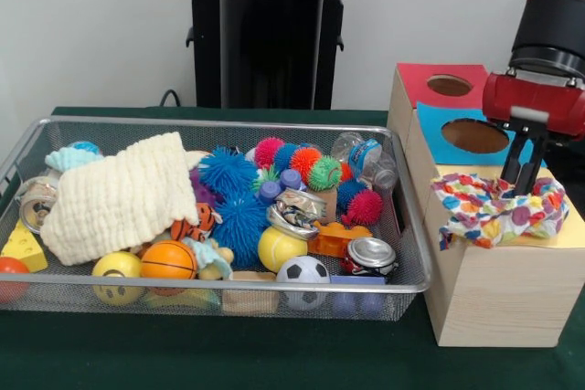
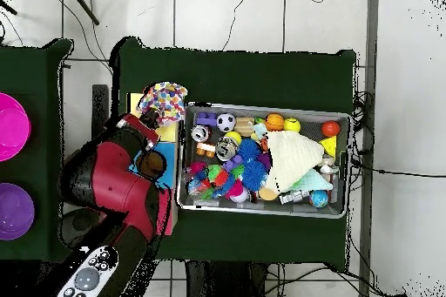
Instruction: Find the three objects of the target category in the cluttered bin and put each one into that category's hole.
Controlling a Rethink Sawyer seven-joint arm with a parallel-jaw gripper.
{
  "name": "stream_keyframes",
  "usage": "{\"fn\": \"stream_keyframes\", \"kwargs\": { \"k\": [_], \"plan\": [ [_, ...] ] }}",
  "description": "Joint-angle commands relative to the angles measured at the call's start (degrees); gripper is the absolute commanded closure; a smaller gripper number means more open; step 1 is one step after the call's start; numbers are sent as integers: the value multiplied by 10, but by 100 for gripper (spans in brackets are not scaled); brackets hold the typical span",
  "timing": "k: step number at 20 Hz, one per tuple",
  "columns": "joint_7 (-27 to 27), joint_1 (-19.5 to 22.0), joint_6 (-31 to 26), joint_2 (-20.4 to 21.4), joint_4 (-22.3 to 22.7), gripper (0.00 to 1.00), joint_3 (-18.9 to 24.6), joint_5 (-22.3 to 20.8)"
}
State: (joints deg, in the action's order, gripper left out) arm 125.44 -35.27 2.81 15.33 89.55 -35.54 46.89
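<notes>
The wire-mesh bin (image 1: 228, 121) sits on the green table, full of toys; it also shows in the overhead view (image 2: 266, 107). One white cloth with coloured patches (image 1: 494, 209) lies bunched on top of the nearest pale wood box, over its hole; only a strip of the yellow panel (image 1: 569, 235) shows. My gripper (image 1: 521, 184) reaches down into the middle of this cloth and is shut on it. In the overhead view the cloth (image 2: 164, 100) lies just left of the bin, with the arm below it. No other patterned cloth shows in the bin.
A cream waffle cloth (image 1: 119, 196) covers the bin's left part, with a mint-green cloth (image 1: 71, 158) behind it. Balls, spiky toys and cans fill the rest. The blue-panelled hole (image 1: 475, 136) and red-panelled hole (image 1: 450, 85) lie behind the yellow box.
</notes>
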Motion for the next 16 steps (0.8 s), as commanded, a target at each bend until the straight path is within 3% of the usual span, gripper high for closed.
{"fn": "stream_keyframes", "kwargs": {
  "k": [1,4,7,10,14,16],
  "plan": [
    [132,36,-26,-10,16,100,104,18],
    [131,46,-12,-18,10,100,114,15],
    [140,33,-43,-51,-14,100,84,46],
    [139,53,-39,-60,-22,100,106,51],
    [123,110,-6,-28,4,100,188,9],
    [119,120,-7,-19,11,100,203,2]
  ]
}}
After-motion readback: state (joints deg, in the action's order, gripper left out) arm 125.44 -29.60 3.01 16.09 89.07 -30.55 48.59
